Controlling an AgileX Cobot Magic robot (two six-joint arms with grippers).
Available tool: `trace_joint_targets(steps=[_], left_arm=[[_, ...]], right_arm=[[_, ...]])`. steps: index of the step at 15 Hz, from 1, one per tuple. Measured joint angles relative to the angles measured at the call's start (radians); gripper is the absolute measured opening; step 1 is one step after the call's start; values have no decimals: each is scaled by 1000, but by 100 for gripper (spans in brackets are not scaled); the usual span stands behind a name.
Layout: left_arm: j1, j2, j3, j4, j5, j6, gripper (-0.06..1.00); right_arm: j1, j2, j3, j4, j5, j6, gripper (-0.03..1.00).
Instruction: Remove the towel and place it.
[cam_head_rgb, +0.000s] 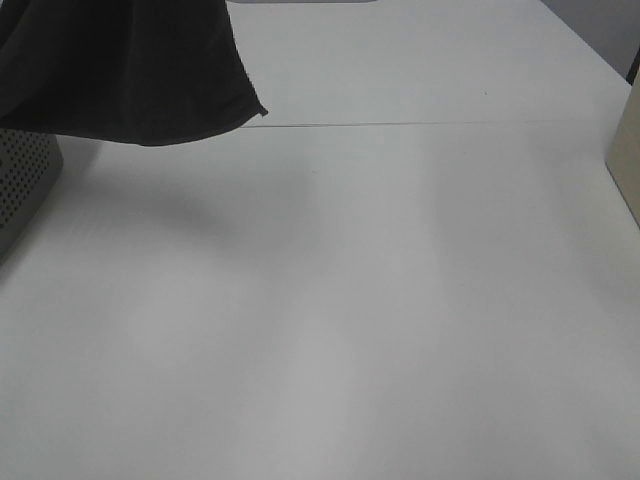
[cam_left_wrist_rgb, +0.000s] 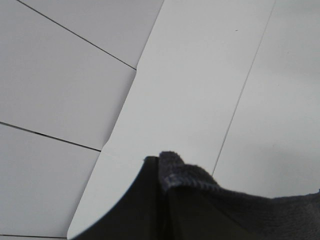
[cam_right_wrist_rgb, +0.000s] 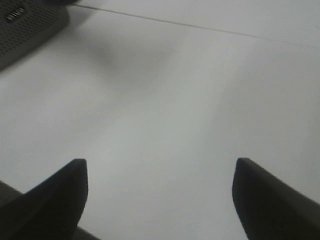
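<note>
Your left gripper (cam_left_wrist_rgb: 159, 167) is pinched shut on the dark towel (cam_head_rgb: 120, 70), holding it up by the grey basket (cam_head_rgb: 25, 180). Your right gripper (cam_right_wrist_rgb: 160, 172) is wide open and empty, ready to help.

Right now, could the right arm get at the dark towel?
Probably yes: the right gripper is open and empty, and only bare table shows between it and the towel hanging near the perforated basket.

Looks like a robot lab or test bench: bare white surface (cam_head_rgb: 400, 300) of joined panels, thin seam (cam_head_rgb: 450, 123) running across its far part, grey perforated basket (cam_head_rgb: 22, 185) at left, pale beige block (cam_head_rgb: 628, 150) at the right edge.
</note>
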Motion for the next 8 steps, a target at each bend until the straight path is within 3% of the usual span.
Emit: trace_joint_targets(steps=[1, 2, 3, 6, 8], left_arm=[[-13, 9, 0, 0, 0, 0, 0], [-38, 19, 0, -9, -33, -16, 0], [-55, 21, 0, -23, -58, -20, 0], [-75, 32, -1, -73, -112, -22, 0], [-76, 41, -1, -108, -135, -23, 0]], right_arm=[[0, 91, -1, 135, -44, -121, 76], [0, 278, -4, 391, -85, -389, 76], [0, 377, -4, 517, -93, -549, 76], [0, 624, -13, 810, -36, -984, 76], [0, 806, -51, 952, 48, -1169, 76]])
